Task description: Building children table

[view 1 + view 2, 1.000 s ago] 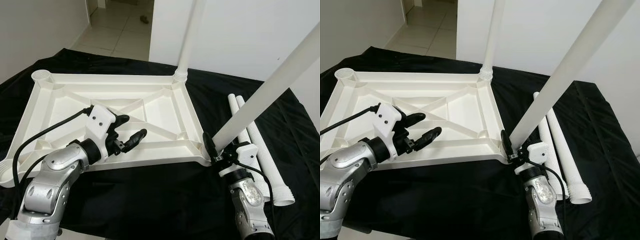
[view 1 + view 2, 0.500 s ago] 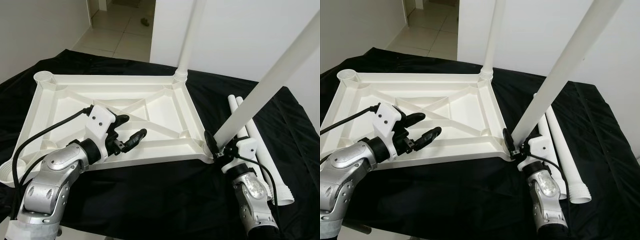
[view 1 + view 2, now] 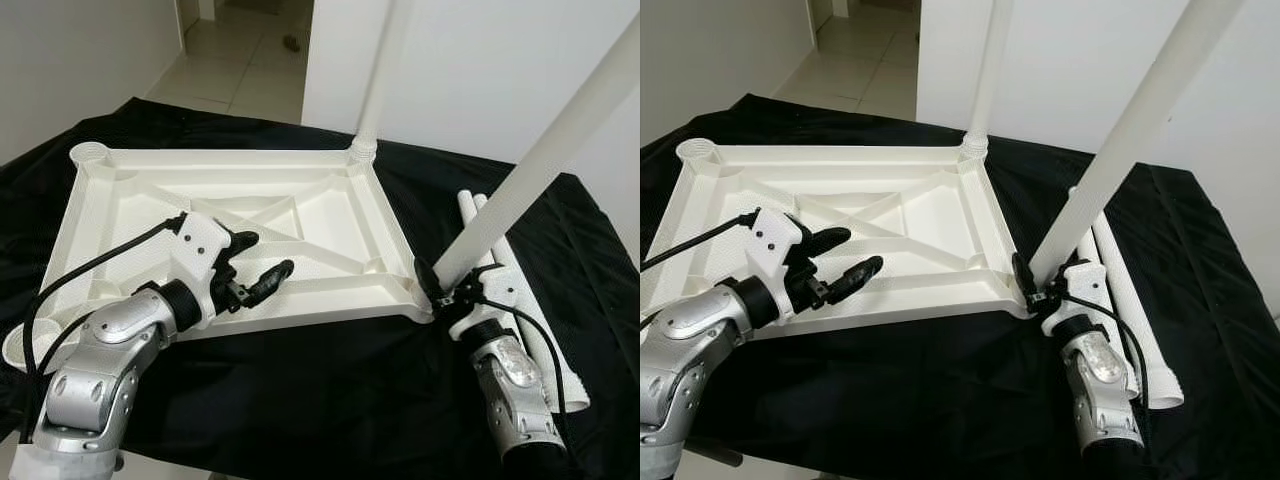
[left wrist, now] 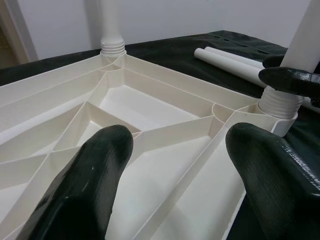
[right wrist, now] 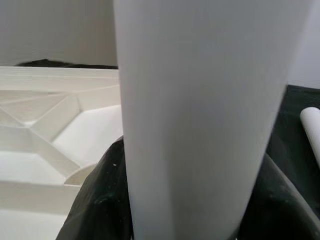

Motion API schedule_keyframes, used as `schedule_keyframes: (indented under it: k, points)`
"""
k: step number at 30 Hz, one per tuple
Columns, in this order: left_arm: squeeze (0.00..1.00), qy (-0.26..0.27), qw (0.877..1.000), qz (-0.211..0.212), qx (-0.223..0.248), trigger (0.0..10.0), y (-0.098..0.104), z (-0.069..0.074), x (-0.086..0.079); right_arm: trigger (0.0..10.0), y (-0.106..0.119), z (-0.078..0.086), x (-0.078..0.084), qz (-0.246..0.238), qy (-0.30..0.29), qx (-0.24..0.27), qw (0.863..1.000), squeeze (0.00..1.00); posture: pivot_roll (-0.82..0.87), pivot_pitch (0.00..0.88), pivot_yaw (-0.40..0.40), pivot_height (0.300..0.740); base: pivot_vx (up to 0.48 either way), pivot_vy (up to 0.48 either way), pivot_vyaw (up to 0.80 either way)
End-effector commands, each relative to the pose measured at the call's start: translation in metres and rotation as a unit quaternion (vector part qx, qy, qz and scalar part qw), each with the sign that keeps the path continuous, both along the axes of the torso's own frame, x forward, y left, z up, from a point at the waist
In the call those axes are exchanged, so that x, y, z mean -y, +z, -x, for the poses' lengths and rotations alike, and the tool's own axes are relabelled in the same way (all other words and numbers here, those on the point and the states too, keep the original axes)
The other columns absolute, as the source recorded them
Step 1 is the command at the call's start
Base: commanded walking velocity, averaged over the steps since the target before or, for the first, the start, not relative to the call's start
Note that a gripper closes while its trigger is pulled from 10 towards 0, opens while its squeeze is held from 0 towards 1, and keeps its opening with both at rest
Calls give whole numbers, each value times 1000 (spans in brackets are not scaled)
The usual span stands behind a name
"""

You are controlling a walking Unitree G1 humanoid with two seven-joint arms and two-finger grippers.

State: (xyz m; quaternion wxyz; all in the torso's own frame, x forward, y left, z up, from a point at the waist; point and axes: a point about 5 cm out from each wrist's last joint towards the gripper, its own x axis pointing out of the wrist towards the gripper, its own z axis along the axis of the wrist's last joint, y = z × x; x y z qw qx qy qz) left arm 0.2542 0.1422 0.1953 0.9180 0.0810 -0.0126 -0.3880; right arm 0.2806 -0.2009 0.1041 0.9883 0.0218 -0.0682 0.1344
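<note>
Right gripper: near right, fingers clamped round the base of a white leg that leans up and right out of the tabletop's near right corner socket.
Left gripper: near left, fingers spread wide, holding nothing, above the tabletop lying upside down on black cloth.
Two spare legs: flat on cloth, right.
Upright leg: far right corner socket.

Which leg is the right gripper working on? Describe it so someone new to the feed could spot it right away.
Start from the upturned white tabletop on the black cloth and go to its near right corner. The leg rises there at a slant, with the right gripper shut around its base. Unlike the upright leg at the far corner and the two spare legs lying flat, it leans.
</note>
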Motion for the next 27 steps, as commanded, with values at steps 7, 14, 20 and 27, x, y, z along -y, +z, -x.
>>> schedule_keyframes:
  k: [7, 14, 20, 27]
  points:
    - [0, 25, 1000, -1, 1, 10000, 0, 0, -2, 10000, -73, 29, 15, -40, -52, -211, 975, 0, 184, 97, -39, 740, 0, 0, 0]
    - [0, 25, 1000, -2, 2, 10000, 1, -1, -3, 10000, -69, 27, 14, -32, -52, -199, 978, 0, 185, 94, -42, 740, 0, 0, 0]
    - [0, 26, 1000, -2, 3, 10000, 1, -1, -1, 10000, -57, 27, 4, 10, -126, -123, 984, 0, 191, 91, -50, 740, 0, 0, 0]
    - [0, 28, 1000, 0, 5, 10000, 1, 0, 0, 10000, -49, 25, -7, 19, -240, -94, 966, 0, 206, 93, -59, 740, 0, 0, 0]
